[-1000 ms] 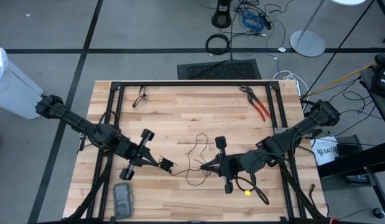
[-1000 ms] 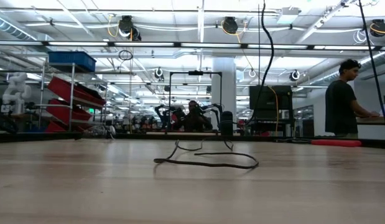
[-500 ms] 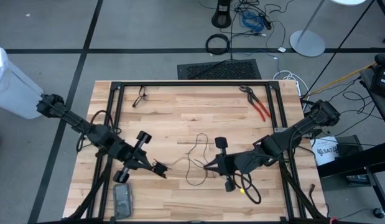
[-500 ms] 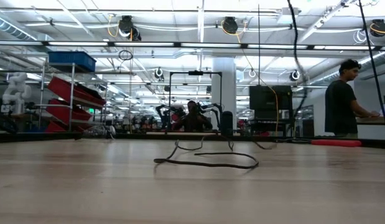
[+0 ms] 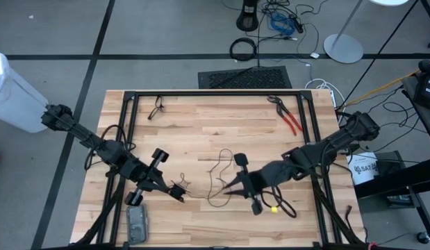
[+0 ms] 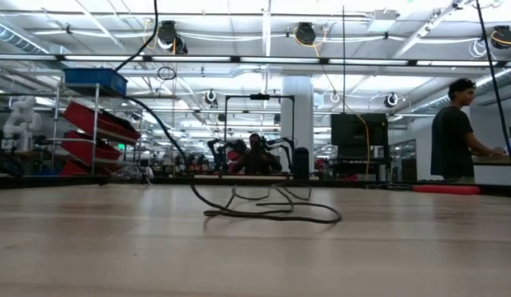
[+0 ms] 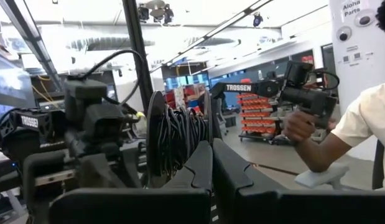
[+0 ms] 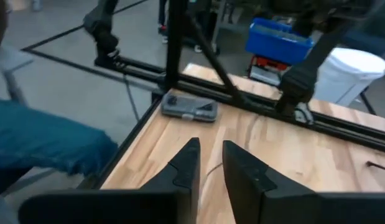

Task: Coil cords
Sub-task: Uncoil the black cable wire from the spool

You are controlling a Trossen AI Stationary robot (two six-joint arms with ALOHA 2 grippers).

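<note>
The thin black cord lies in loose loops on the middle of the wooden table. One strand rises from the heap toward my left gripper. That gripper is shut at the near left, with a small bundle of cord loops at its fingers. My right gripper hovers just right of the loops. It is open, with nothing between its fingers. My left gripper is shut on a bundle of several wound cord loops, which stands up just past its fingertips. The fingers themselves hide the exact place of contact. They reach out nearly level toward the table's right. From the bundle the cord hangs slack to the heap on the table.
Red-handled pliers lie at the far right and a small dark object at the far left. A grey case sits at the near left corner. A black frame rims the table. A person stands in the room beyond.
My right gripper has opened and let go of the cord. The stretch that ran between the two grippers has dropped and now hangs slack from my left gripper to the heap. My left gripper has swung a little toward the near left corner, still shut on the bundle.
</note>
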